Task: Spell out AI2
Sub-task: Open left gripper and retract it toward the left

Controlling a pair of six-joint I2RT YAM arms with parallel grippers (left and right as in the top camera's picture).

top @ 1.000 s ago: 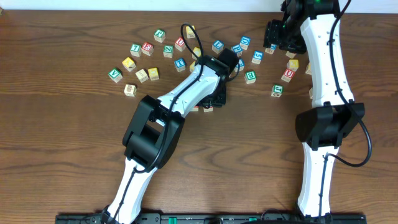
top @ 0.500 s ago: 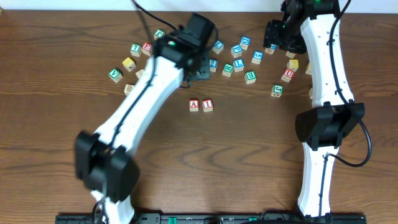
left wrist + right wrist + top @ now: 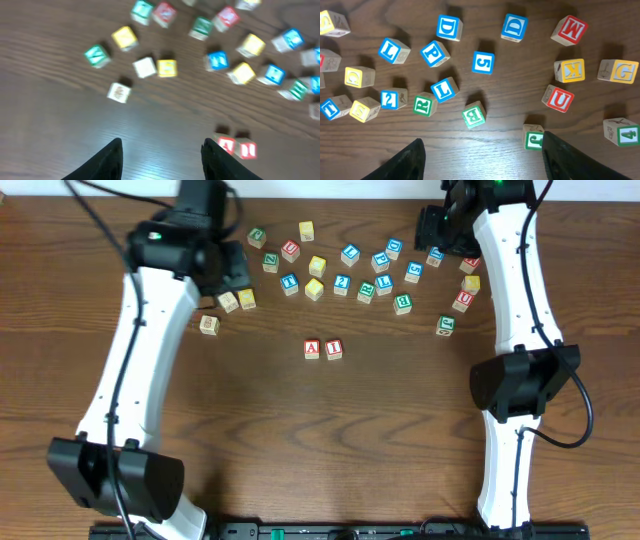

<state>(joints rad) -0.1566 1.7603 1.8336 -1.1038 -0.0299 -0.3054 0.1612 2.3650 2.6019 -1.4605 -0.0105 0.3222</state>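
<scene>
A red A block and a red I block stand side by side at mid-table, with a small gap between them. They also show blurred in the left wrist view, A and I. A blue 2 block sits in the scattered row behind them and shows in the right wrist view. My left gripper is open and empty above the left blocks, and its fingers frame bare wood. My right gripper is open and empty at the back right, with its fingers over bare wood.
Several letter and number blocks are scattered across the back of the table, among them a green B, a blue 5, a red U and a green block. A pale block lies apart at the left.
My left arm has lifted off the A and I blocks and swung back and to the left, leaving the I beside the A. The right arm has barely moved.
</scene>
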